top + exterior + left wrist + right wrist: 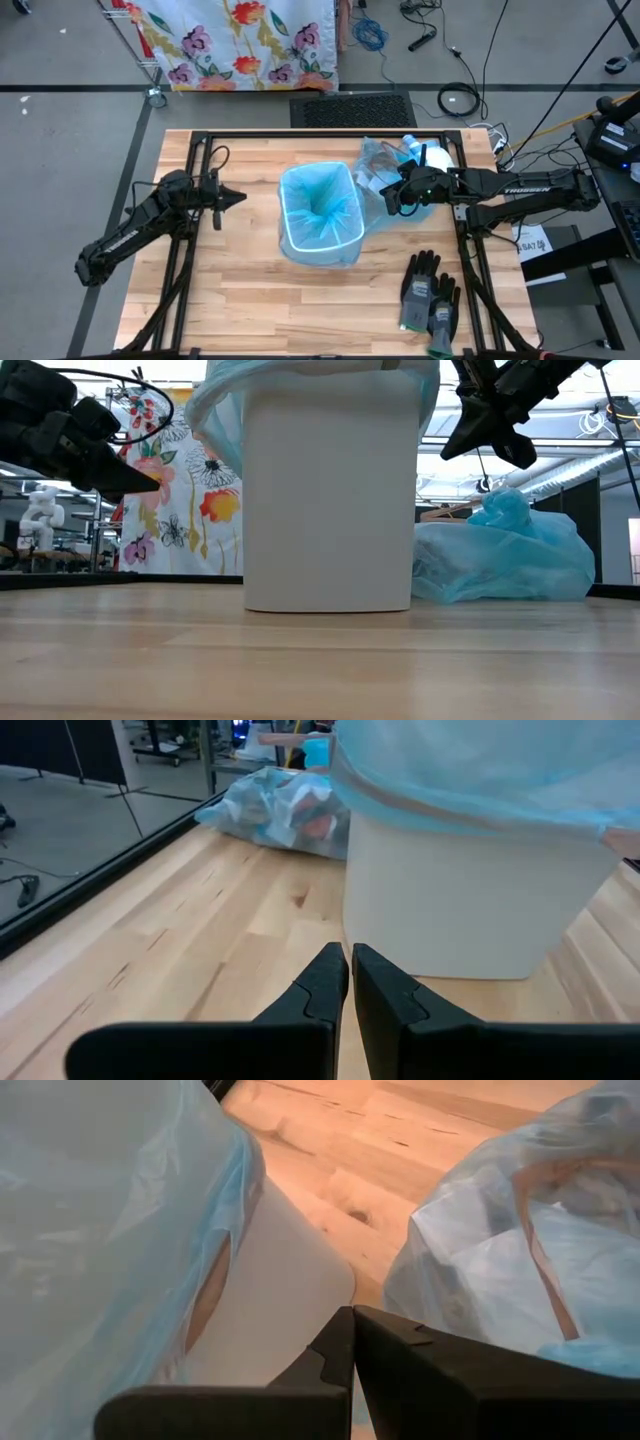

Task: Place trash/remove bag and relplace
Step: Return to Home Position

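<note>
A white bin (322,240) stands mid-table, lined with a light blue bag (320,205) folded over its rim (470,805). Behind and right of it a filled, translucent blue bag (390,165) lies on the wood (505,555); scraps show dimly through it (285,805). My left gripper (241,197) hovers shut to the left of the bin (350,975). My right gripper (386,196) is shut in the air between the bin and the filled bag (352,1330), above the tabletop (448,453).
A pair of grey-black gloves (430,295) lies near the table's near right corner. A black frame rail (200,200) runs along the table's sides and far edge. Bare wood (250,310) stretches in front of the bin. A flowered cloth (250,40) hangs beyond the table.
</note>
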Controlling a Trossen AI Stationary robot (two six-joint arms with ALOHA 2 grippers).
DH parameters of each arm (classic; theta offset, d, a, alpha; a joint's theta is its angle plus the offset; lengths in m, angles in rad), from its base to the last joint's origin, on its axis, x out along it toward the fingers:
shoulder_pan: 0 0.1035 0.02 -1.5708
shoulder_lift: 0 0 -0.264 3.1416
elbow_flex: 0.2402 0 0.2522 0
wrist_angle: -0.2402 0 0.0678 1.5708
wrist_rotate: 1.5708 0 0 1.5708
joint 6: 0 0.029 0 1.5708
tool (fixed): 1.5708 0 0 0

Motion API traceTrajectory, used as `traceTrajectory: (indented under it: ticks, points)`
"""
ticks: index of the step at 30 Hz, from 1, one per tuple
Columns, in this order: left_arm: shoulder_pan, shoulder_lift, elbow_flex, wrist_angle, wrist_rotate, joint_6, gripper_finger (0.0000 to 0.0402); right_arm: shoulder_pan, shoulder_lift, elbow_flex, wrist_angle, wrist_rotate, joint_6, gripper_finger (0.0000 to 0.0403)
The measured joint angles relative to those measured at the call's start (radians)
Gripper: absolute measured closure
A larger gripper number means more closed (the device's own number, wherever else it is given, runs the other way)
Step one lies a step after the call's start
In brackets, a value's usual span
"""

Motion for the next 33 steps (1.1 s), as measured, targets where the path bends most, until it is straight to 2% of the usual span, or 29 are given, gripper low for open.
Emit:
traceTrajectory:
  ticks: [10,23,26,29,33]
  points:
    - [0.000,0.000,0.000,-0.001,-0.003,-0.001,0.0374,0.000,0.000,0.000,-0.026,-0.001,-0.109,0.0403]
    - [0.000,0.000,0.000,-0.001,-0.003,-0.001,0.0374,0.000,0.000,0.000,-0.029,-0.010,-0.050,0.0403]
    - [0.000,0.000,0.000,-0.001,-0.003,-0.001,0.0374,0.000,0.000,0.000,-0.032,-0.066,-0.061,0.0403]
    - [0.000,0.000,0.000,-0.001,-0.003,0.000,0.0374,0.000,0.000,0.000,-0.005,-0.177,-0.039,0.0403]
    - [0.000,0.000,0.000,-0.001,-0.003,0.000,0.0374,0.023,-0.046,-0.001,0.163,-0.237,-0.206,0.0403]
